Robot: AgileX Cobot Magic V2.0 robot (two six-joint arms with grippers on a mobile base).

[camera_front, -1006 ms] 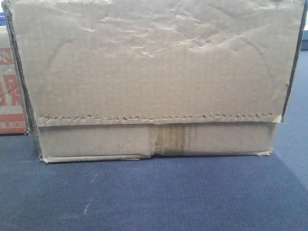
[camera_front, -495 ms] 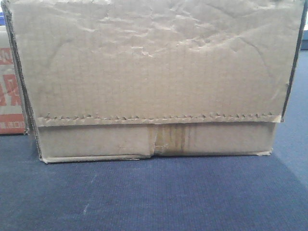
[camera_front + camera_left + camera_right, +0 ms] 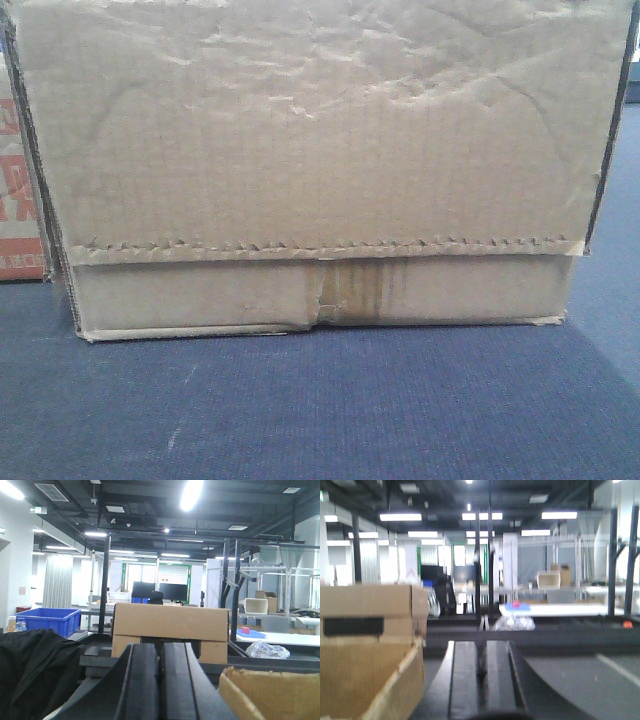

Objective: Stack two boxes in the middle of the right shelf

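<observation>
Corrugated carton (image 3: pixel 320 150) fills the front view, resting on blue carpet (image 3: pixel 320 410) (no shelf in sight). Left gripper (image 3: pixel 161 652) and right gripper (image 3: pixel 481 650) sit closed, empty. Likely the approach step; the 2 arms already flank it.

A wide brown carton (image 3: pixel 320 150) fills the front view, upright and square-on, resting on blue carpet (image 3: pixel 320 410). Its upper face is wrinkled. A jagged-edged tape strip (image 3: pixel 320 247) crosses it low down, and a clear-taped centre seam (image 3: pixel 350 290) sits toward 6 o'clock. The left wrist view shows a closed box (image 3: pixel 170 622) at centre and an open carton (image 3: pixel 270 692) with a ragged rim at 5 o'clock. The right wrist view shows a slotted box (image 3: pixel 370 612) at 9 o'clock, just above an open-topped carton (image 3: pixel 365 680) at 7 o'clock.
</observation>
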